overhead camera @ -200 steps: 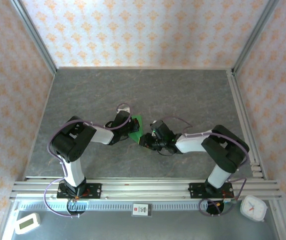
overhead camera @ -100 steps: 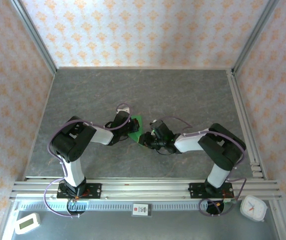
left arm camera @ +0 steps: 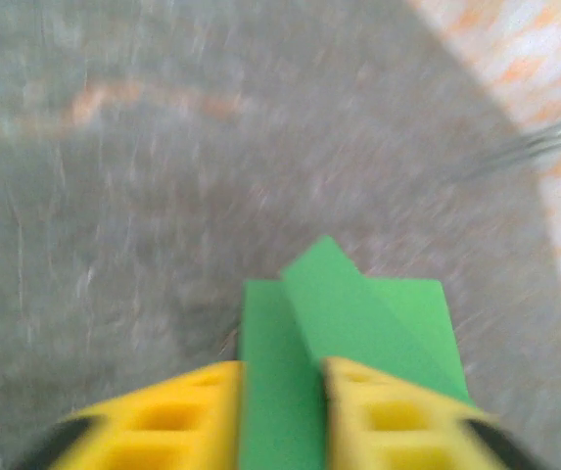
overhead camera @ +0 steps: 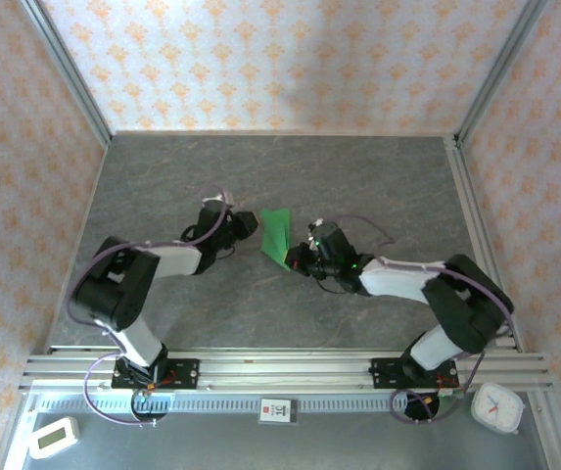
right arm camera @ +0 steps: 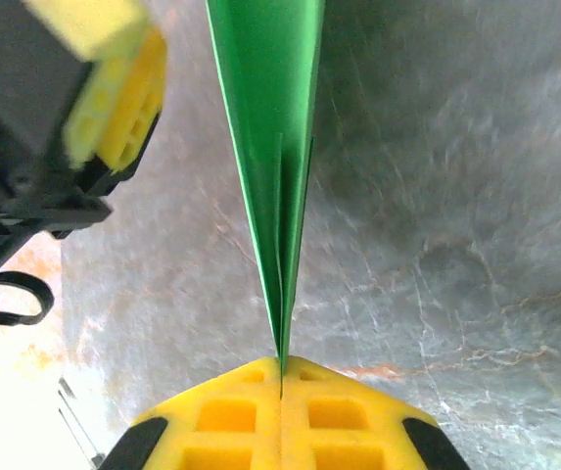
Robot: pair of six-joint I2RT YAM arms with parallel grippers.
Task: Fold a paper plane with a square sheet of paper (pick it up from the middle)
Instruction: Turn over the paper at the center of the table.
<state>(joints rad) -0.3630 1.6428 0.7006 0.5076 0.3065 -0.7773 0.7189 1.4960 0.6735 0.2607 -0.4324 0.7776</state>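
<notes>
Grey marbled table [overhead camera: 378, 186], seen from above, with orange-patterned walls around it. Two black-and-white arms reach in from 6 o'clock, the left arm [overhead camera: 163, 257] and the right arm [overhead camera: 407, 276], and meet near the table's centre.

Between them is the paper plane [overhead camera: 278, 237]. It is bright green and only partly folded, a narrow wedge with its broad end toward 12 o'clock and its thin end toward 5 o'clock. From above I cannot tell whether it rests on the table or is lifted off it.

The right gripper [overhead camera: 303, 260] sits at 5 o'clock of the paper. In its wrist view the yellow pads are pressed tight together on the thin end. The paper runs away from them edge-on, and its layers part slightly.

The left gripper [overhead camera: 246, 223] sits at 9 o'clock, just beside the paper, with its fingers [left arm camera: 177, 401] spread apart and released. Its blurred wrist view shows green in the gap between them. Whether the pads touch the paper is unclear.

The risks lie mostly in that single pinch at the tip. Thin paper held this way could sag, twist or slip free. The parted layers could also spring wider and spoil the crease. If the left fingers close off the fold line, they may crumple the paper or set a crooked fold. With both grippers this close together, opposing pulls could tear the paper, or the grippers could knock into each other.
</notes>
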